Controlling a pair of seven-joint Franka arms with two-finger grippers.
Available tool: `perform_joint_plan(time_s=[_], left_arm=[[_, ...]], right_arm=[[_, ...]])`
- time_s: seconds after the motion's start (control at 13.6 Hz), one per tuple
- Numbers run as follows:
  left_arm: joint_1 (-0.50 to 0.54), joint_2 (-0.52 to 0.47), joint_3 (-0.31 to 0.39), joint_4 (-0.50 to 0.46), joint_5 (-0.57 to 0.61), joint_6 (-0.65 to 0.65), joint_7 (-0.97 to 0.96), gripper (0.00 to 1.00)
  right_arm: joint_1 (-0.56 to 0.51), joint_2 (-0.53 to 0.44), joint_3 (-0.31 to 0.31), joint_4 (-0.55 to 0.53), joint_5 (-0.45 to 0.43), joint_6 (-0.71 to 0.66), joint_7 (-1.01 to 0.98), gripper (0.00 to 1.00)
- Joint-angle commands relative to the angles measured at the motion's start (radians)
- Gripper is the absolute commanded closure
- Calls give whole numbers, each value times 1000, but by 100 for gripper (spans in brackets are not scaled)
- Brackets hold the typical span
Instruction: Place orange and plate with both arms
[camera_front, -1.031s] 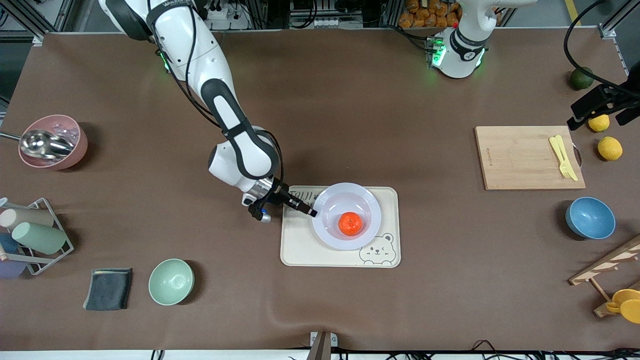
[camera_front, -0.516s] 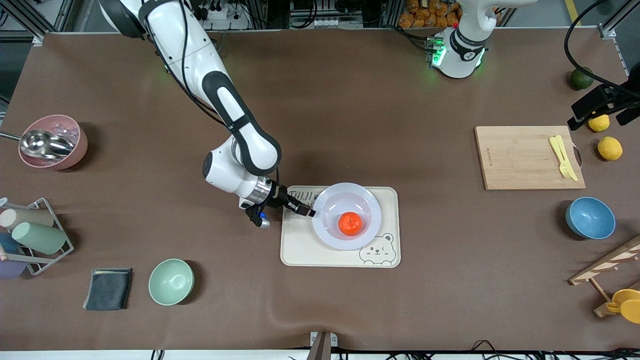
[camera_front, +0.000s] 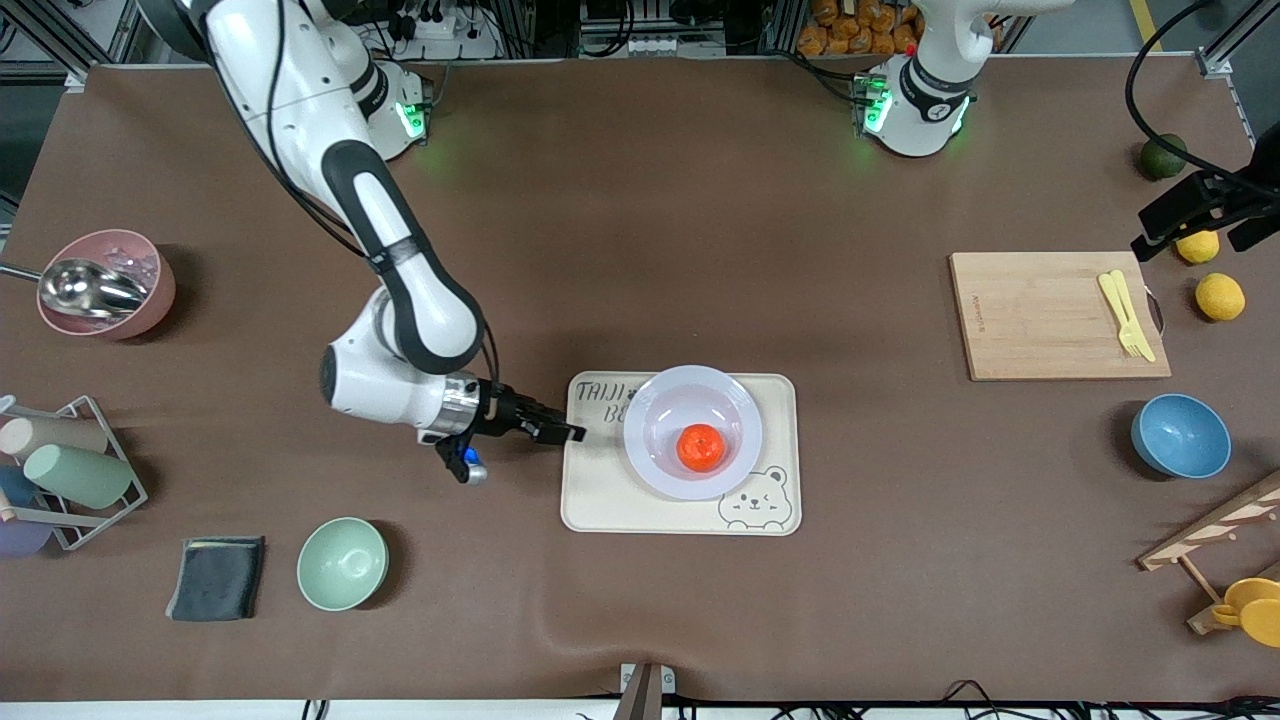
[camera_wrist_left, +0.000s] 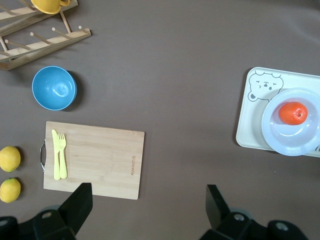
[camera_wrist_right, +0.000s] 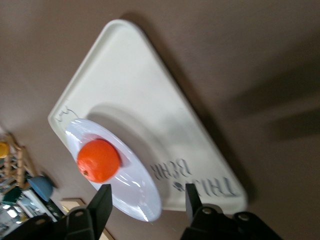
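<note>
On the bear-print tray (camera_front: 600, 500) sits the plate (camera_front: 655, 470) with the orange (camera_front: 700, 447) in its centre, the right gripper (camera_front: 572, 434) just at the tray's edge with fingers apart and empty, while the left gripper (camera_wrist_left: 148, 204) waits spread wide over the cutting board (camera_front: 1040, 315).

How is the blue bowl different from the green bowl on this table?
Colour: the blue bowl is deep blue, the green bowl pale mint. Place: the blue bowl sits toward the left arm's end of the table, near the cutting board; the green bowl sits toward the right arm's end, beside a dark cloth and nearer the front camera. Both are round, upright, seemingly empty and similar in size.
</note>
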Motion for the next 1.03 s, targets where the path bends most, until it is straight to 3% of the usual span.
perform_joint_plan(time_s=[0.0,0.15,0.44,0.59,0.74,0.96], left_arm=[[-9,-30,3,-28,-7,-3,22,0],[-9,-26,-10,-27,-6,-18,18,0],[-6,-24,-18,-24,14,-26,16,0],[-3,-23,-18,-24,13,-26,18,0],[-3,-23,-18,-24,13,-26,19,0],[-7,-19,-18,-21,13,-26,19,0]], right_arm=[[-34,-84,-70,-12,-139,-182,62,20],[-32,-107,-133,-12,-191,-287,59,0],[-34,-174,-209,-24,-366,-379,62,0],[-43,-190,-257,-15,-401,-445,54,0],[-74,-208,-269,-14,-412,-485,41,0],[-132,-239,-263,-14,-556,-523,-89,0]])
